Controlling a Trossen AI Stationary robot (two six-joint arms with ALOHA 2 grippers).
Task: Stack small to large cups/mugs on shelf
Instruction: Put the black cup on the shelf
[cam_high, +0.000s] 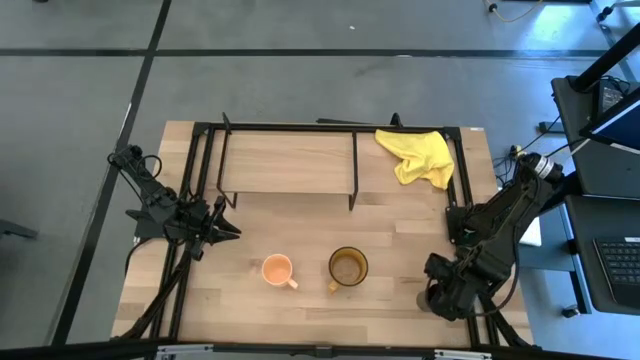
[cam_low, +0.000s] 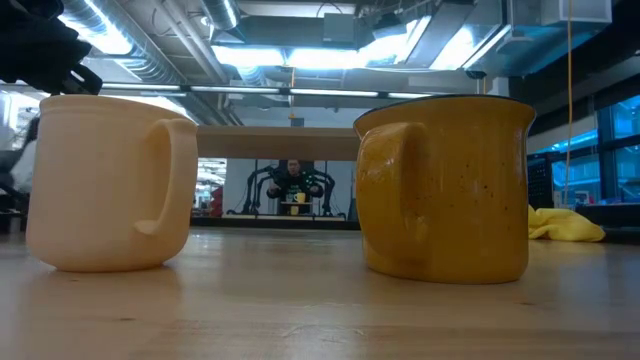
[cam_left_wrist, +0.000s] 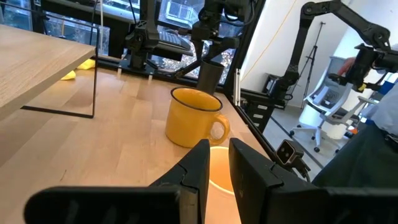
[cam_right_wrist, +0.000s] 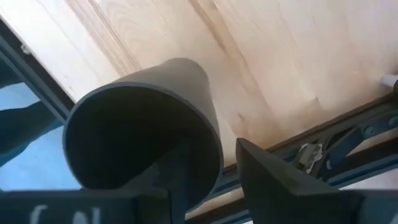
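The peach-orange mug and the amber-yellow mug stand upright on their bases on the table, side by side near the front; both also show in the low view. The small black cup is at my right gripper at the table's near right corner; it also shows in the left wrist view. My left gripper hovers left of the peach mug, empty, with a narrow gap between its fingers. The shelf stands at the back with its wooden board bare. My right gripper is open around the black cup's rim wall, one finger inside the cup and one finger outside it. The fingers come from above, nearly straight down. Whether the cup's base rests on the table or is lifted, I cannot tell.
A yellow cloth lies at the back right beside the shelf. The shelf's thin black rods stand on the table behind the mugs. The table's black frame rail runs close beside the right gripper. Bare table lies between the mugs and the shelf.
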